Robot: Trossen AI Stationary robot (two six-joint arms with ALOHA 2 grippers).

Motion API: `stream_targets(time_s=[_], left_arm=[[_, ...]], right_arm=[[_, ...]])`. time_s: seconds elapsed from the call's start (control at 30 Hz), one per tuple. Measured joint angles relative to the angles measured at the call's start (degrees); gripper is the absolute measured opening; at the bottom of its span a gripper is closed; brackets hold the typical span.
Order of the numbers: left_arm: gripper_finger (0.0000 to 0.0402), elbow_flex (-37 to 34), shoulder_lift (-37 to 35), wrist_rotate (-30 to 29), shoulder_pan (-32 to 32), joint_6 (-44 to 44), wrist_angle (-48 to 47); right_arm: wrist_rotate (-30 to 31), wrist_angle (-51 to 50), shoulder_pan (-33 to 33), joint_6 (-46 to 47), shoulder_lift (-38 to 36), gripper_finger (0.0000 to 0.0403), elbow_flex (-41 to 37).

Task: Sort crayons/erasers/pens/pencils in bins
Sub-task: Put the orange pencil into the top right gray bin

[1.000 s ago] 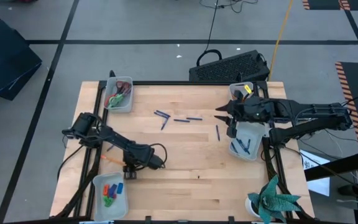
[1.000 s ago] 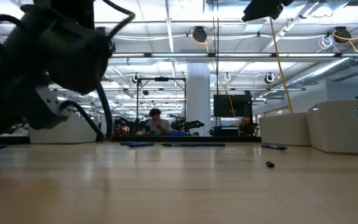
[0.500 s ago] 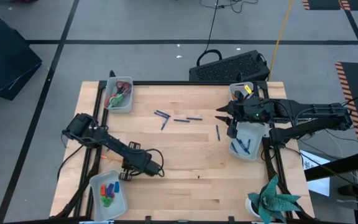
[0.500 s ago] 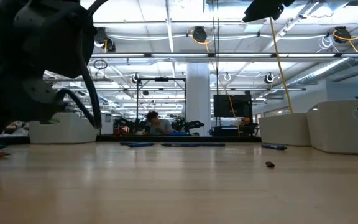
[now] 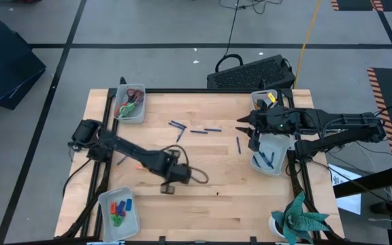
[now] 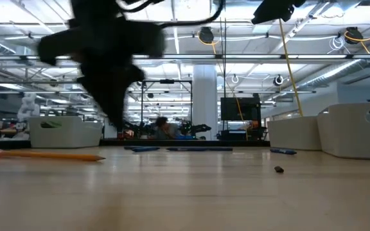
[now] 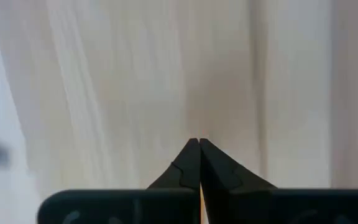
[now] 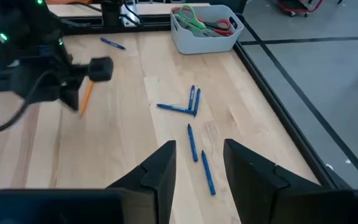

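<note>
A pale wooden table [image 5: 203, 163] in a black frame stands on a grey floor, with a large hall of ceiling lights and desks behind it in the low view; no writing can be read on anything.

The left gripper [image 5: 169, 184] reaches out over the middle of the table near its front. In the left wrist view its fingers [image 7: 191, 163] are pressed together to a point with only bare wood past them, and a sliver of orange shows between them at the bottom. An orange pencil [image 6: 47, 154] lies flat on the wood back along the left arm, toward the table's left side, apart from the gripper.

The right gripper [image 5: 245, 129] hangs at the table's right side, just beside a bin [image 5: 269, 154] holding blue pens. Its fingers [image 8: 160, 168] stand parted and hold nothing. One blue pen [image 5: 237, 144] lies close by it, and a scatter of more blue pens [image 5: 194, 129] lies toward the table's centre, between the two grippers.

A bin [image 5: 120, 207] at the front left corner holds red, green and blue erasers [image 5: 120, 209], well apart from the left gripper. A bin [image 5: 131, 104] at the back left holds scissors [image 8: 202, 20] with green and red handles. A fourth bin [image 5: 264, 100] sits at the back right with something yellow in it. A black bag [image 5: 254, 71] lies on the floor beyond the table, and a green plant [image 5: 298, 216] stands at the front right corner.
</note>
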Motion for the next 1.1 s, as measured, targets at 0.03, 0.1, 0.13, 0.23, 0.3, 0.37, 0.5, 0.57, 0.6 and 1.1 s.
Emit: stream_targets(time_s=[0.03, 0.1, 0.13, 0.23, 0.3, 0.37, 0.5, 0.57, 0.6, 1.1], left_arm=[[0.0001, 0.5, 0.2, -0.1, 0.7, -0.1, 3.3], [0.0004, 1.7, 0.2, -0.5, 2.1, -0.3, 5.7], [0.0007, 2.4, 0.1, -0.7, 2.7, -0.3, 6.5], [0.0029, 3.9, 0.0, -1.4, 4.0, 0.4, 6.3], [0.0052, 4.1, -0.8, -0.8, 4.1, 1.7, 4.2], [0.0079, 3.9, -2.2, 0.2, 4.1, 2.8, 1.3], [0.0141, -2.0, -6.5, 0.7, 4.0, 5.2, -6.2], [0.0169, -7.1, -10.1, 0.8, 4.1, 5.4, -7.4], [0.0181, -9.9, -12.3, 0.9, 4.1, 5.8, -8.5], [0.0159, -27.6, -26.6, 7.0, 11.0, 11.3, -6.5]], right_arm=[[0.0, -0.4, 0.0, 0.0, 0.0, 0.0125, 0.0], [0.0, -1.6, 0.0, 0.0, 0.0, 0.0125, 0.0], [0.0, -2.2, 0.0, 0.1, 0.0, 0.0125, 0.0], [-0.2, -3.3, 0.0, 2.0, 0.0, 0.0125, 0.0], [-0.3, -4.1, 0.0, 2.9, 0.0, 0.0125, 0.0], [-0.3, -4.8, 0.0, 3.0, 0.1, 0.0125, 0.0], [-0.4, -5.8, 0.0, 4.4, 0.3, 0.0125, 0.0], [-0.4, -5.8, 0.0, 5.5, 0.4, 0.0125, 0.0], [-0.4, -5.9, 0.0, 6.1, 0.4, 0.0125, 0.0], [-0.3, -6.1, 0.2, 13.5, 2.0, 0.0125, 0.0]])
